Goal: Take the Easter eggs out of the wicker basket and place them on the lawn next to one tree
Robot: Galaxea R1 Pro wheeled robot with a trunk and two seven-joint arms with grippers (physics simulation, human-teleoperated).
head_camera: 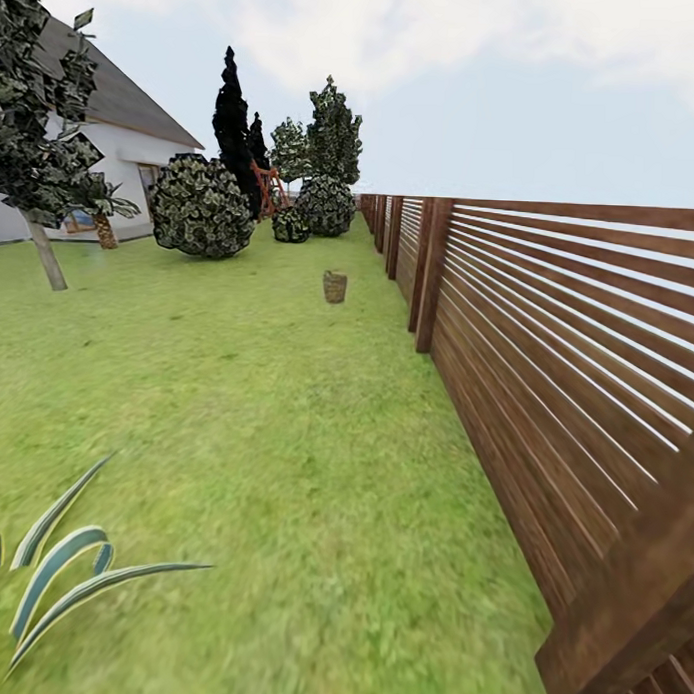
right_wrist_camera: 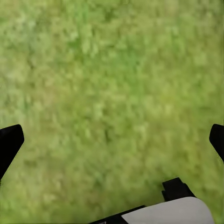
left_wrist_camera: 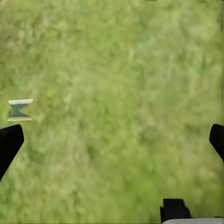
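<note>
Far ahead on the lawn (head_camera: pixel 255 404) stands the small tan wicker basket (head_camera: pixel 335 287), close to the fence. From here its inside is hidden, so the Easter eggs cannot be seen. A tree (head_camera: pixel 38 156) with a pale grey trunk and speckled dark foliage grows at the left of the head view. In the left wrist view my left gripper (left_wrist_camera: pixel 112 140) is open over bare grass, black fingertips (left_wrist_camera: pixel 9 142) at the frame's sides. My right gripper (right_wrist_camera: pixel 112 140) is likewise open above grass, with nothing between its fingers (right_wrist_camera: pixel 10 140).
A brown slatted wooden fence (head_camera: pixel 548 334) runs along the right side into the distance. Round shrubs (head_camera: pixel 202 207), a black tree (head_camera: pixel 233 123) and a white house (head_camera: pixel 124 149) stand at the far end. A spiky striped-leaf plant (head_camera: pixel 54 567) grows at the near left. A short palm (head_camera: pixel 103 213) stands by the house.
</note>
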